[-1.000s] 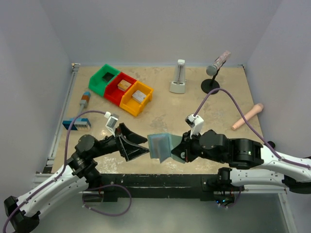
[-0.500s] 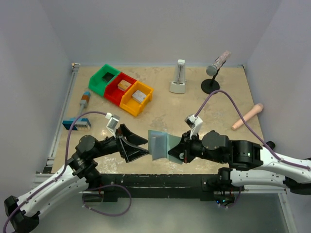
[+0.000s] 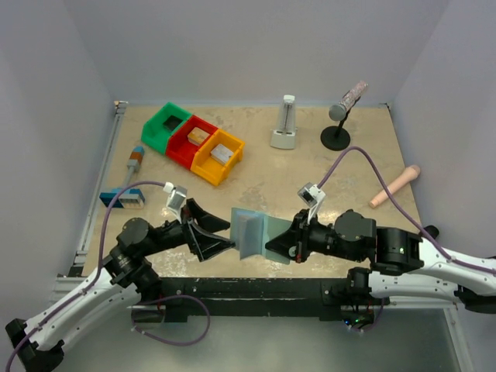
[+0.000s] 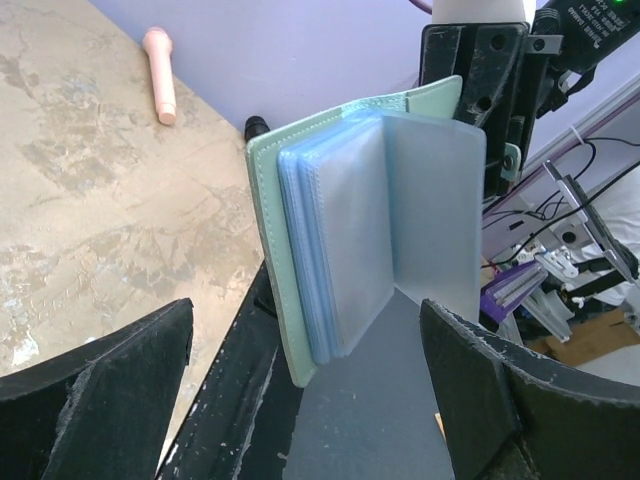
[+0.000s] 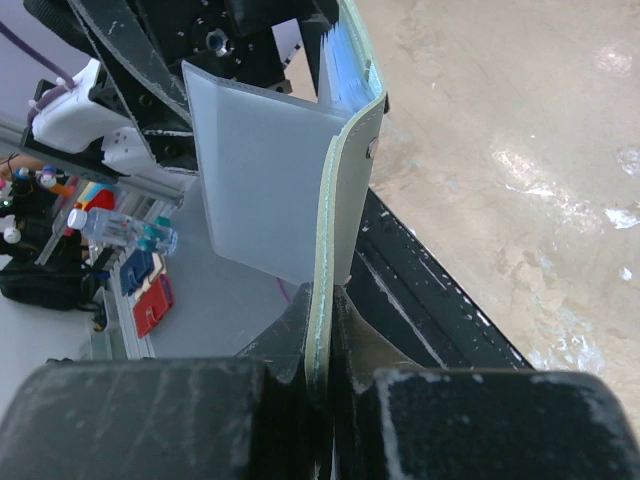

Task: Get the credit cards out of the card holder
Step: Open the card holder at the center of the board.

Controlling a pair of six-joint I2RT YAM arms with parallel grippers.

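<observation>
High over the table [image 3: 325, 178], the right gripper [image 5: 318, 330] pinched the card holder [image 3: 252, 232] upright, pages fanned left toward the nearby left gripper [image 3: 225, 234], jaws wide.

Far beyond the left claw [image 3: 231, 235]: green bin [image 3: 159, 133], red bin [image 3: 183, 150] and yellow bin [image 3: 208, 170], touching in a row. To its left: blue-and-white block [image 3: 122, 197]. Far beyond the right claw [image 3: 273, 246]: white stand [image 3: 285, 124], possibly a metronome, and microphone [image 3: 341, 108]. To its right: pink cylinder [image 3: 394, 187].
</observation>
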